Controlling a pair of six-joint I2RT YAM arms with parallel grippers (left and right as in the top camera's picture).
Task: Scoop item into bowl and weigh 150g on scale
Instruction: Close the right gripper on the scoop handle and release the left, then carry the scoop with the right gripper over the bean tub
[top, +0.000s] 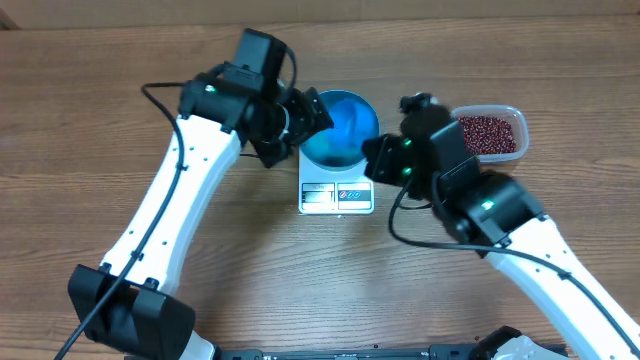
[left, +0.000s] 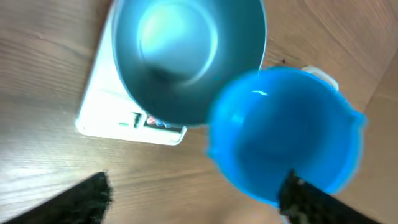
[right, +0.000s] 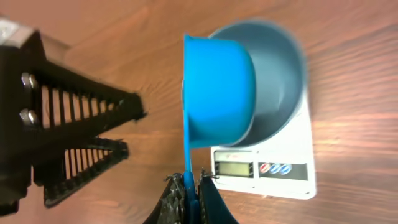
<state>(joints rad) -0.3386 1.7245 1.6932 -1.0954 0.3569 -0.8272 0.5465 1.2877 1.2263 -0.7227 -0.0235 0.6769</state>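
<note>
At mid-table in the overhead view, the bowl (top: 340, 128) sits on the scale (top: 336, 196); the beans (top: 488, 133) lie in a tub (top: 517, 117) to its right. Left wrist: the left gripper (left: 193, 205), fingers spread wide, hangs above the bowl and scoop (left: 286, 134). Right wrist: the right gripper (right: 189, 198) pinches the scoop's handle, with the scoop tipped on its side over the bowl.

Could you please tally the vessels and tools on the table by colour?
Blue: 2 (bowl, scoop)
White: 1 (scale)
Clear: 1 (tub holding beans)
Total: 4
</note>
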